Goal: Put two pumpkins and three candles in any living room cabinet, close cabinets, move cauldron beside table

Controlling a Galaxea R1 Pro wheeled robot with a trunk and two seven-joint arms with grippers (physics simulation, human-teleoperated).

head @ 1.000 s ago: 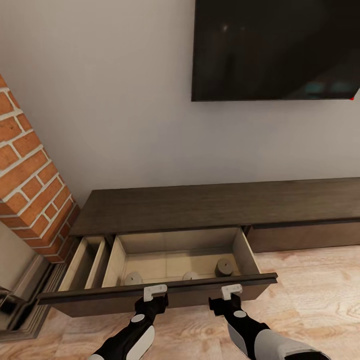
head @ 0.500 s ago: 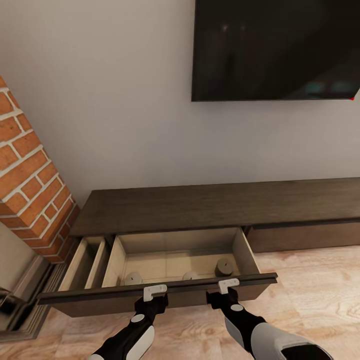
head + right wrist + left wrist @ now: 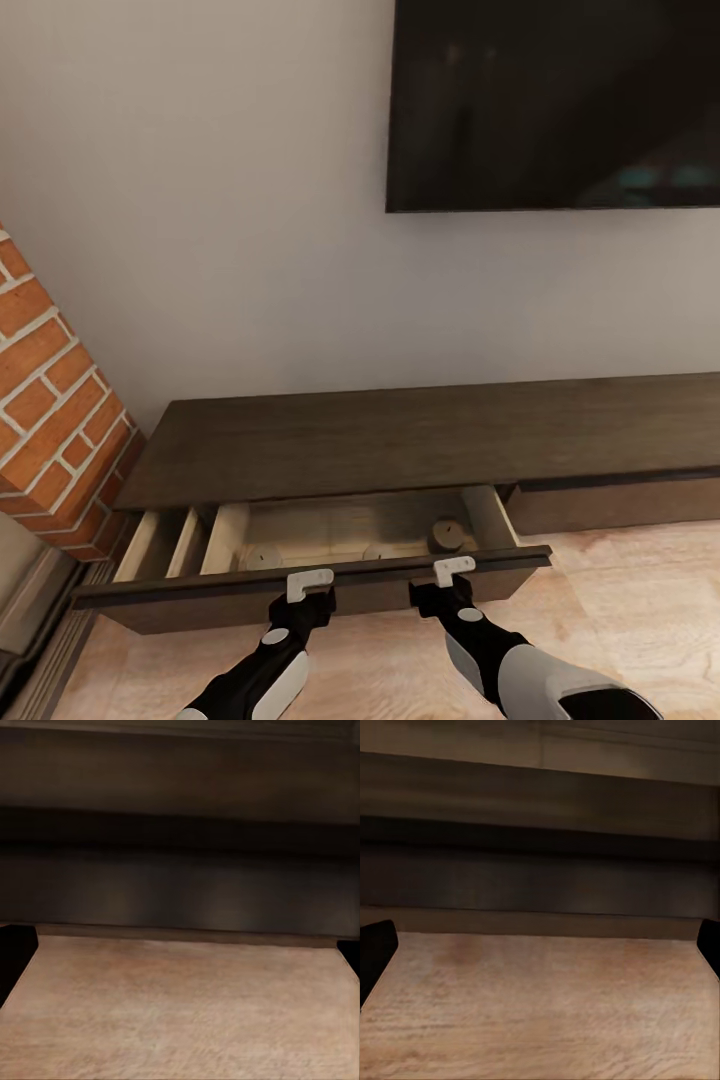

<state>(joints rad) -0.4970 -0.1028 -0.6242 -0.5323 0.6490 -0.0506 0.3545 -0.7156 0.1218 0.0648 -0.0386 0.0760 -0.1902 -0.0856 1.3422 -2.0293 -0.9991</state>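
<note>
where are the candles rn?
Head view: three candles stand in the half-open drawer of the dark cabinet, along its front edge, just beyond the left hand and right hand.

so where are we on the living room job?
Three candles sit in the open drawer of the cabinet. Left gripper and right gripper are against the drawer front, apparently to shut it. Pumpkins, cauldron: can't judge from here.
</note>
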